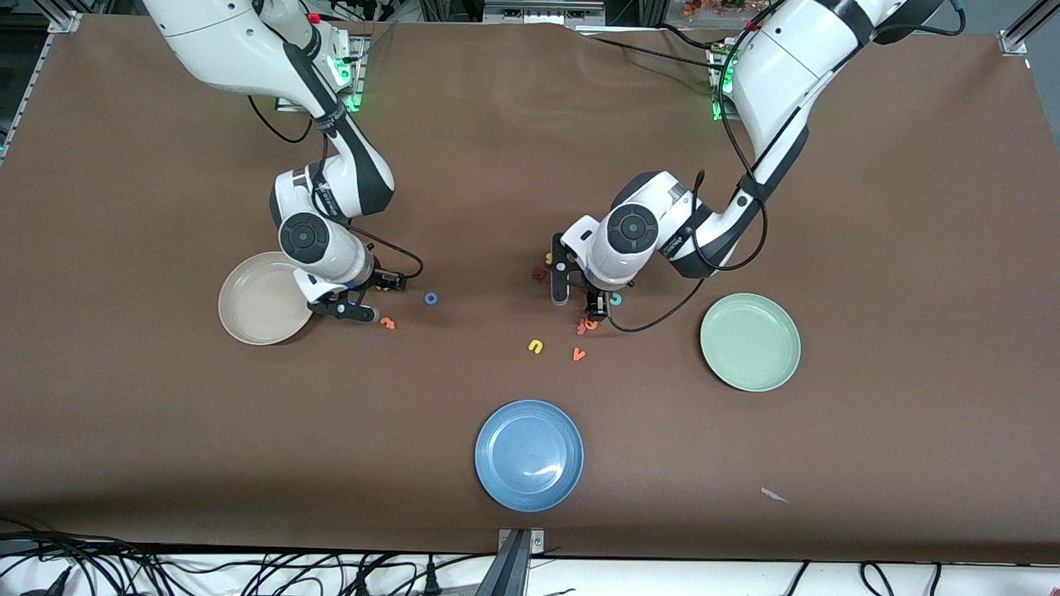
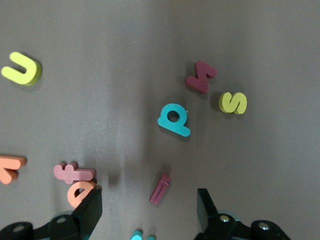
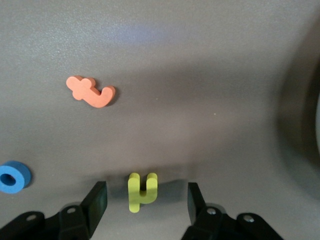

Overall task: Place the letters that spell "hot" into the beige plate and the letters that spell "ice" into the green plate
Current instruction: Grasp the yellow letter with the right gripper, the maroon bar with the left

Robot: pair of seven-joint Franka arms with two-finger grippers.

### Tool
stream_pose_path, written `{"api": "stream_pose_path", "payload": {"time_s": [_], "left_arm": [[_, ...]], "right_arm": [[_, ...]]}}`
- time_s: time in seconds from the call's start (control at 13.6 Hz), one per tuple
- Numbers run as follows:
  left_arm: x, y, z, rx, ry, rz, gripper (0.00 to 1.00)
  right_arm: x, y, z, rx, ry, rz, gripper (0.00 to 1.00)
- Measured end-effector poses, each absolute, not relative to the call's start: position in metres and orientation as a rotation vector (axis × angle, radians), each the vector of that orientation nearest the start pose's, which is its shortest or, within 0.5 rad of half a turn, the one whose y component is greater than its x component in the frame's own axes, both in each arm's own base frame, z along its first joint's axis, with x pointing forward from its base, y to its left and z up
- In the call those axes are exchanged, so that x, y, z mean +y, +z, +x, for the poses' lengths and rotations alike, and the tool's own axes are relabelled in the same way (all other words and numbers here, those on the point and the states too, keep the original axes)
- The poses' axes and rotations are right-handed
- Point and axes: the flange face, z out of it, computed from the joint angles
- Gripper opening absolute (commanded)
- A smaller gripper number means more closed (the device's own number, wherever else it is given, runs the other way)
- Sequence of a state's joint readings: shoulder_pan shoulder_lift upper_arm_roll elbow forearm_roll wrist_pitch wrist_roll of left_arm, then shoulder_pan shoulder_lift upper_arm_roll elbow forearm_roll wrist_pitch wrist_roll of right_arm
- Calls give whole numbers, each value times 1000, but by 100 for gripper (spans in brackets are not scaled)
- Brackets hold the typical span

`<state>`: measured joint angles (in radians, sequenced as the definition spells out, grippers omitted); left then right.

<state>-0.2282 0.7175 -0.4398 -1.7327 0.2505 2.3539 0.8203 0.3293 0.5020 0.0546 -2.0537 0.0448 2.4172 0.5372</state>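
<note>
My right gripper [image 3: 146, 191] is open, down at the table beside the beige plate [image 1: 257, 313], with the yellow h [image 3: 141, 191] lying free between its fingers. The orange t [image 3: 91, 91] and the blue o [image 3: 12, 176] lie close by; the front view shows that o [image 1: 431, 298] and t [image 1: 387, 323] too. My left gripper [image 2: 149, 200] is also open, low over the letter cluster, and the dark red i [image 2: 160, 188] lies untouched between its fingers. The orange e [image 2: 80, 192] sits against one finger. The teal c [image 2: 142, 235] is partly hidden. Toward the left arm's end sits the green plate [image 1: 749, 341].
A blue plate [image 1: 529, 454] sits nearest the front camera. Other letters lie around the left gripper: a teal p [image 2: 174, 119], a dark red bent letter [image 2: 201, 76], a yellow s [image 2: 233, 102], a pink f [image 2: 74, 172], a yellow u [image 1: 536, 346] and an orange v [image 1: 579, 354].
</note>
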Motion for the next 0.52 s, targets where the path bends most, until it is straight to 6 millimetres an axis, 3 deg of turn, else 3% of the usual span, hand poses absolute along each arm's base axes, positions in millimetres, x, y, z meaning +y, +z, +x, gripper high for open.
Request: {"api": "stream_pose_path", "payload": {"time_s": [0.15,0.29,0.52], "left_arm": [[-390,192,537,2337,19,-2221,49],[-393,186,532,2357,34,-2198,41],[-398,180,523,2377,57,-2182,38]], "right_arm": [[217,178,536,307,234,-3130,65],[217,177,536,309,232,-3128,63],[218,176,536,310,225,-3126,47]]}}
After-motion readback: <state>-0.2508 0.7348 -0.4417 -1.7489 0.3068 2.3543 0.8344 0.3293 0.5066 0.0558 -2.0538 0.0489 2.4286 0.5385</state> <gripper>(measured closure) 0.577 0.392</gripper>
